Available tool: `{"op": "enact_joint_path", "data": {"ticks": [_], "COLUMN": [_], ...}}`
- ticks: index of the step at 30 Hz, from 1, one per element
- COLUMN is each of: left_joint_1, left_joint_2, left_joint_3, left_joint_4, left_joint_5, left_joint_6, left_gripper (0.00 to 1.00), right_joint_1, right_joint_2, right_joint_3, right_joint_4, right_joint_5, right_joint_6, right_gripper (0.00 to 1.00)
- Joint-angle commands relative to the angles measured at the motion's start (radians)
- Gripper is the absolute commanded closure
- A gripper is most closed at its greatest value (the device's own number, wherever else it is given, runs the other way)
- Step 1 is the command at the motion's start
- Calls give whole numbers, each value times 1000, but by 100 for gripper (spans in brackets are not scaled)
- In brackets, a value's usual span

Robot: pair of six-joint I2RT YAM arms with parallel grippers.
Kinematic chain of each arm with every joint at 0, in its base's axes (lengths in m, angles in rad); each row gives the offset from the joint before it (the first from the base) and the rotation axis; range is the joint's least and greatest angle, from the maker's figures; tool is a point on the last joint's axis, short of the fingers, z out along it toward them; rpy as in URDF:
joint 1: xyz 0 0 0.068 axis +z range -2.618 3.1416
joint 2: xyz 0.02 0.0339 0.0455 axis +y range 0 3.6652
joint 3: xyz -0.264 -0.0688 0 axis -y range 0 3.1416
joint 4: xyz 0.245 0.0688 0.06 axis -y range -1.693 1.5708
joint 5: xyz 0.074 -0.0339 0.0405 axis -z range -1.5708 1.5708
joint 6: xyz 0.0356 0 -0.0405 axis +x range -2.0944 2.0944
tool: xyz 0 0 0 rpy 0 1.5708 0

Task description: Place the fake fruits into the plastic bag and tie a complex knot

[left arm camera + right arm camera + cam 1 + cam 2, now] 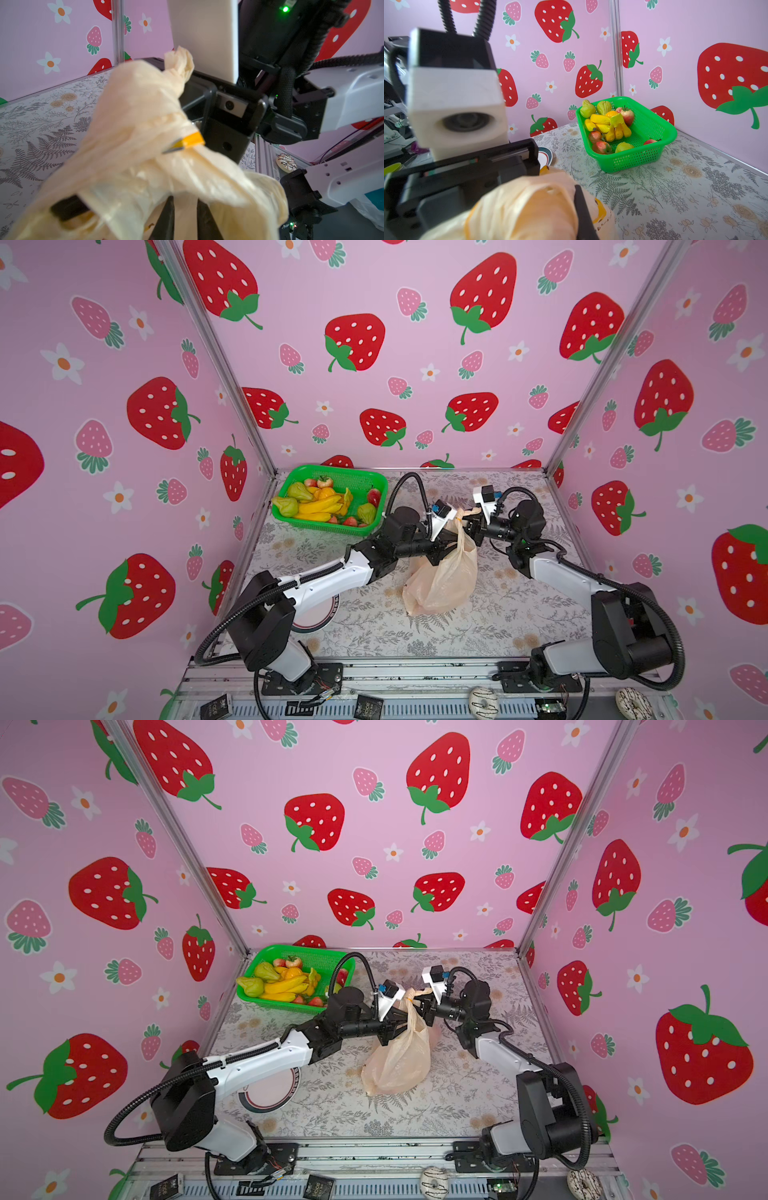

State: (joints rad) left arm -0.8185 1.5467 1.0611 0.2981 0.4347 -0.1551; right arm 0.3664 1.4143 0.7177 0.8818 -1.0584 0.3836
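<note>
Plastic bag [442, 578] sat mid-worktop [519, 614], its bottom resting on the surface and its neck held up between both arms. Left pincer [450, 544] stood narrow, opening at the bunched neck below the twisted handles [459, 515]; right pincer [468, 527] was fully closed just beside those handles, any grip on film not discernible. Fake fruits [320, 506] lay heaped in green basket [316, 526] at the far left corner, well apart from the bag.

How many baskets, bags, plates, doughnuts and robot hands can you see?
green basket: 1
plastic bag: 1
plate: 1
doughnuts: 2
robot hands: 2
Total: 7
</note>
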Motion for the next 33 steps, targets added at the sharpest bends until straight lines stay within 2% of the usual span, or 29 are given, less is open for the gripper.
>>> {"op": "enact_joint_path", "data": {"ticks": [1,5,10,16,18,21,27,33], "left_joint_1": [1,12,43,116,147,183,186,184], "left_joint_2": [-14,-63,-144,-240,-257,-243,-153,-103], "left_joint_3": [-21,-64,-81,-92,-85,-49,50,84], "left_joint_4": [70,64,-38,-102,-110,-131,-211,-240], "left_joint_5": [-5,27,63,98,104,108,172,222], "left_joint_6": [2,44,145,214,221,221,271,308], "left_gripper": [73,64,51,48,50,57,71,75], "right_joint_1": [8,8,12,16,19,23,30,34], "right_joint_2": [-18,-18,-8,-5,-7,-8,-3,-5], "right_joint_3": [-23,-32,-27,-21,-15,-7,1,13], "right_joint_4": [177,201,235,220,209,177,167,140], "right_joint_5": [-8,0,-2,-8,-11,-12,-11,-11], "right_joint_6": [112,116,133,119,109,85,79,64], "right_gripper": [100,100,100,100,100,100,100,100]}}
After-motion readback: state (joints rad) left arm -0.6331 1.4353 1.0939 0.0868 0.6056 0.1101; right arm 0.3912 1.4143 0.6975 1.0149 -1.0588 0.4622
